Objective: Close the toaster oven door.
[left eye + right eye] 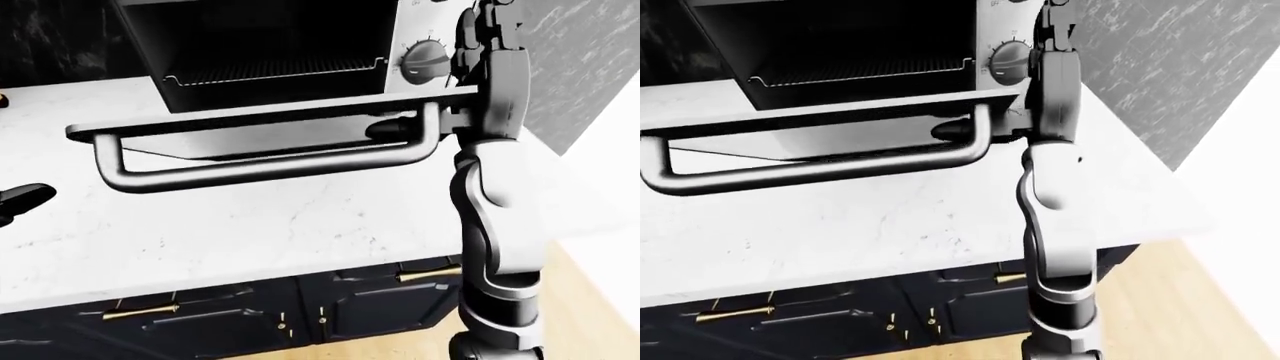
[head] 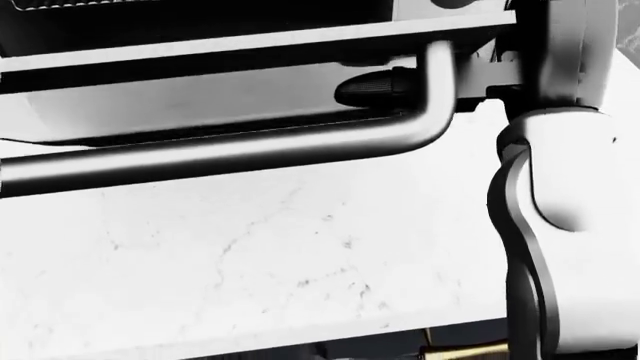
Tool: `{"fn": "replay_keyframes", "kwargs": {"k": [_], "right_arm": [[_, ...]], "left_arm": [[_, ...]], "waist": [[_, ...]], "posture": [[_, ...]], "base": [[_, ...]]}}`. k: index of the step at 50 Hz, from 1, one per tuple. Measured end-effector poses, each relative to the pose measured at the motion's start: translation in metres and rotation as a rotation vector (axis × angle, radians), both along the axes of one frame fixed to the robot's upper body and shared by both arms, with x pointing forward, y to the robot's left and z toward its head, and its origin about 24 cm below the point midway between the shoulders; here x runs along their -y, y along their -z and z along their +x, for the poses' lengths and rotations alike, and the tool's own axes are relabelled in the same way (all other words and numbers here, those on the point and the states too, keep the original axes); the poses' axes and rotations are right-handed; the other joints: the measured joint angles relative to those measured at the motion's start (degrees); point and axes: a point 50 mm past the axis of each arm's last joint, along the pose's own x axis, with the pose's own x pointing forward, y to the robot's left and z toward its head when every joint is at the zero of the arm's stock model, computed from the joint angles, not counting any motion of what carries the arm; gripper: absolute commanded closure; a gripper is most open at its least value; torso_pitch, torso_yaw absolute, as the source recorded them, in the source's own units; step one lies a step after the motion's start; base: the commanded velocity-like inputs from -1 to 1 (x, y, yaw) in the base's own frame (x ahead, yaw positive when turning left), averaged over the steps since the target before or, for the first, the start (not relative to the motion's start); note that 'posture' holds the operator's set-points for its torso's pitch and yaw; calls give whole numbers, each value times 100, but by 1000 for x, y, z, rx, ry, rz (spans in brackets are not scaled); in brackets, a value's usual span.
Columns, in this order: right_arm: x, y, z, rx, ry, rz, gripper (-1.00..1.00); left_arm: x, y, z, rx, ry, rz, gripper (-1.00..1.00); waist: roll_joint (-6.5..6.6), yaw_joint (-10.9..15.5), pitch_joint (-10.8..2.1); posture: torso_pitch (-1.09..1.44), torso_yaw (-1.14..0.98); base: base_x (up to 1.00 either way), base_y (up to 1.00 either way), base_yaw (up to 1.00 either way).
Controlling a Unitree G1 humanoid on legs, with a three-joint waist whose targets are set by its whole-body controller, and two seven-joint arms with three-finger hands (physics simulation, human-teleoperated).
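A white marble countertop with faint grey veining fills most of the eye views, lit evenly and brightly. Beneath its edge runs a row of dark navy cabinets with panelled doors and brass bar handles (small brass knobs sit between two doors). At the right of the right-eye view rises a grey speckled wall. A pale wooden floor shows at the lower right. A dark marbled backsplash stands upper left.
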Motion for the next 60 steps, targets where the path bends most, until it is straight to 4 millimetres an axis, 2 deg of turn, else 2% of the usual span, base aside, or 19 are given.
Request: {"fn": "replay_keyframes", "kwargs": {"k": [7,18,32,38,48,55,60], "right_arm": [[-2,-4,16,-6,27,-11,-100],[0,-8,22,-2,43,-15,-100],[1,-20,29,-3,45,-34,-100],[1,-24,30,10,48,-33,-100],[-3,-26,32,6,36,-44,-100],[3,-29,37,-7,55,-49,-100],[6,-29,38,-16,78,-35,-100]], "left_arm": [[6,-4,1,7,24,7,-100],[19,-9,-4,20,56,15,-100],[49,-15,-15,34,153,37,-100],[64,-14,-19,29,209,40,-100],[68,-9,-23,16,216,27,-100],[83,5,-37,-7,253,67,-100],[89,1,-45,4,265,90,-100]], "waist": [[-8,4,-2],[-23,18,34],[-41,28,54],[-49,42,51],[-34,3,88],[-63,23,121],[-111,44,128]], "posture": [[0,0],[0,0],[0,0],[0,0],[0,0],[0,0],[0,0]], "base": [[0,0,0],[0,0,0],[0,0,0],[0,0,0],[0,0,0],[0,0,0],[0,0,0]]}}
